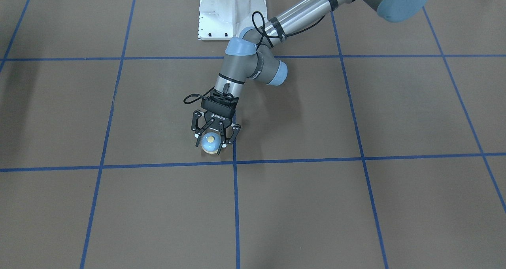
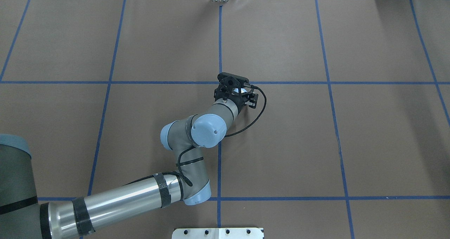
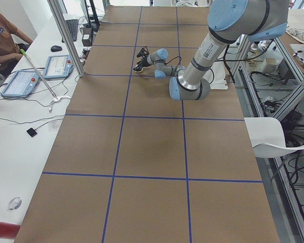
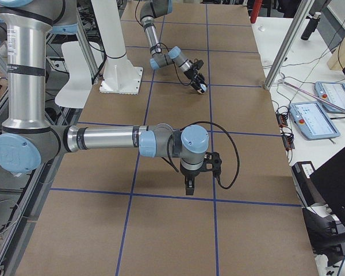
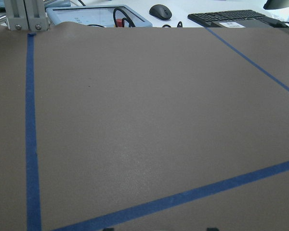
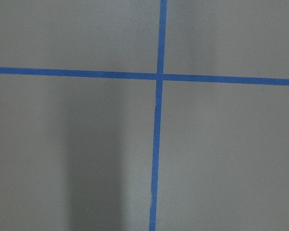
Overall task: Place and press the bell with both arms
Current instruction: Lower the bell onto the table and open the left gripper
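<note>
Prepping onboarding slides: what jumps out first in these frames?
The left gripper, reaching out over the brown table, straddles the small light-blue bell, its fingers at either side just beside a crossing of the blue tape lines. The right arm shows clearly only in the exterior right view, its gripper pointing down over bare table, far from the bell.
</note>
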